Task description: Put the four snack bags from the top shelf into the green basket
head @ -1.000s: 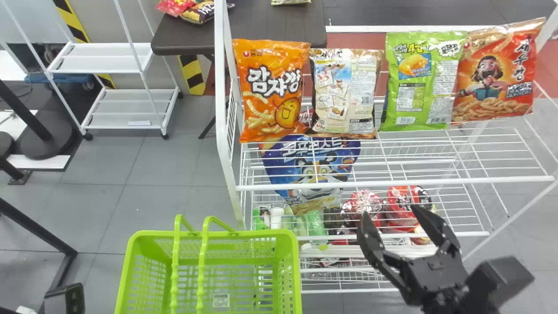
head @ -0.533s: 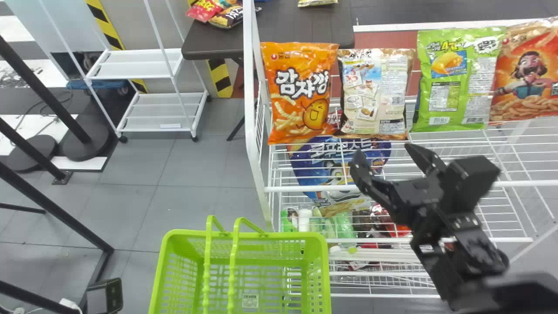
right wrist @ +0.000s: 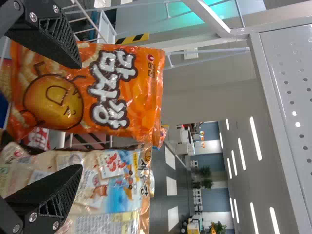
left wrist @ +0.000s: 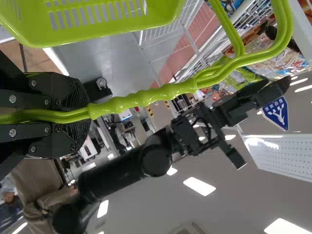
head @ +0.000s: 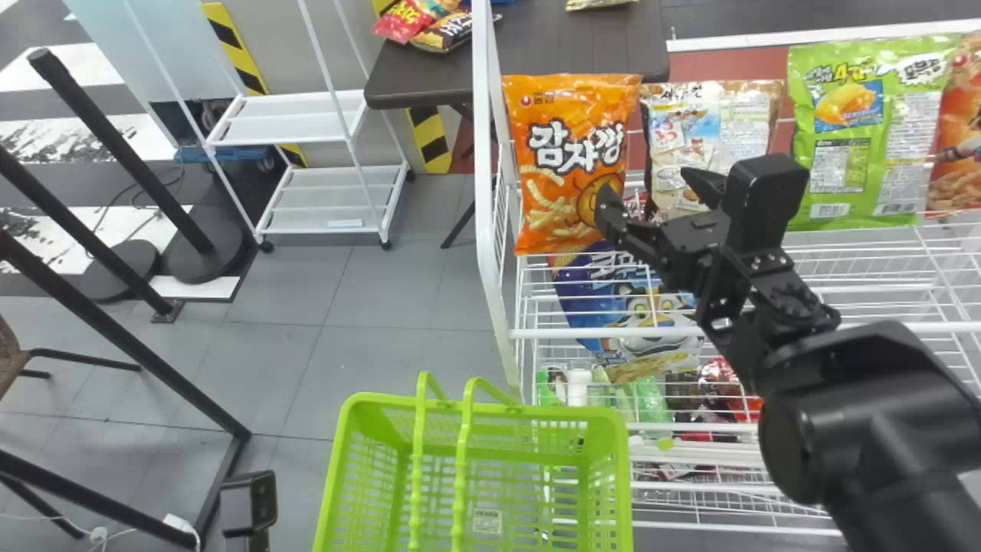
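The right pincer (head: 647,192) has risen from below the top shelf's (head: 567,333) front edge to the level of the bags, and the head view has swung leftward. The pincer is released, fingers parted: one overlaps the orange bag (head: 567,153), at the shelf's left edge, the other the beige bag (head: 709,123) beside it. The green bag (head: 858,138) and red bag (head: 958,153) stand farther right. All four remain on the shelf. The left pincer (left wrist: 87,111) is clenched on the handles (left wrist: 146,97) of the green basket (head: 567,414). Assessment: approach stage, probably for the orange bag; the fingers need centring on it, lest they catch its neighbour.
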